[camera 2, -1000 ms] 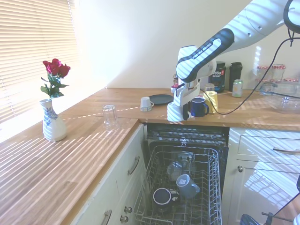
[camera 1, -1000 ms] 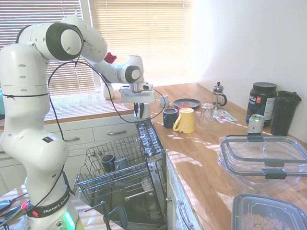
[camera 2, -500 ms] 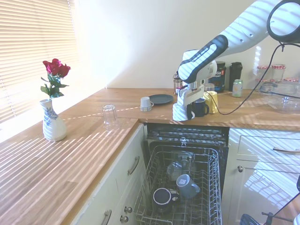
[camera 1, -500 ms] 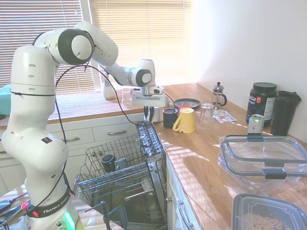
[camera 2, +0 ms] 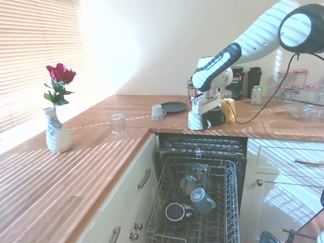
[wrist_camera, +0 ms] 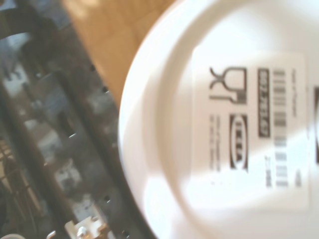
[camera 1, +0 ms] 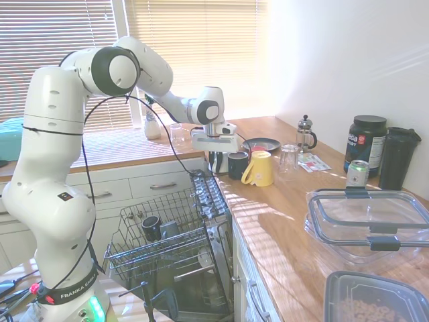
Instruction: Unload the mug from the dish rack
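Note:
My gripper (camera 2: 196, 112) is shut on the white mug (camera 2: 194, 122), which it holds bottom-up at the counter's edge, just above the open dishwasher. The same gripper (camera 1: 216, 158) and mug (camera 1: 216, 164) stand right beside the black mug (camera 1: 236, 164). Close up, the wrist view is filled by the mug's (wrist_camera: 224, 129) white base and its printed label. Below, the wire dish rack (camera 2: 230, 202) is pulled out, with its near rim (camera 1: 134, 253) toward the arm. I cannot tell whether the mug touches the wood.
A yellow mug (camera 1: 260, 168), a glass (camera 1: 288, 157), a French press (camera 1: 305, 134) and a dark plate (camera 1: 261, 143) crowd the counter beyond the gripper. A dark mug and a light grey-blue one lie in the rack. Clear plastic containers (camera 1: 369, 218) sit nearer.
The arm has carried the white mug a little lower and closer to the black mug.

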Controlling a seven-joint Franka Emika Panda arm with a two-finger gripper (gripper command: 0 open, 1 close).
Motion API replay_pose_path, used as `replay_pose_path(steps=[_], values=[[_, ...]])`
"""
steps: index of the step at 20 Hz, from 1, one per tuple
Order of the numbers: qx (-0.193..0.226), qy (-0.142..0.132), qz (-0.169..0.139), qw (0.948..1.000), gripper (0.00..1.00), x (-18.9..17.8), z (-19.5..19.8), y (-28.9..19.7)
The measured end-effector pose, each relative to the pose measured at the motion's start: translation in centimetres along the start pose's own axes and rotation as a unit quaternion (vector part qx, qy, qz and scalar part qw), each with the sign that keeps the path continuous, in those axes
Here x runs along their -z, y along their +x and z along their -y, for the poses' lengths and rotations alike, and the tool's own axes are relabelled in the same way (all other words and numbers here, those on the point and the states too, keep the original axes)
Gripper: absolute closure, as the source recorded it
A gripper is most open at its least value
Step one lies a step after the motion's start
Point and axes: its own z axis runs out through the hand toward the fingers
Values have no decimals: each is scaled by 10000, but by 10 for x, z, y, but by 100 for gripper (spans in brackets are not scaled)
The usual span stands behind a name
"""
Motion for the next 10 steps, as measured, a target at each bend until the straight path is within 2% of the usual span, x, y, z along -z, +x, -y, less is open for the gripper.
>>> replay_pose_path(steps=[1,10], values=[[19,-30,4,10000,0,-3,2,2],[2,-42,-113,9999,0,-3,14,11]])
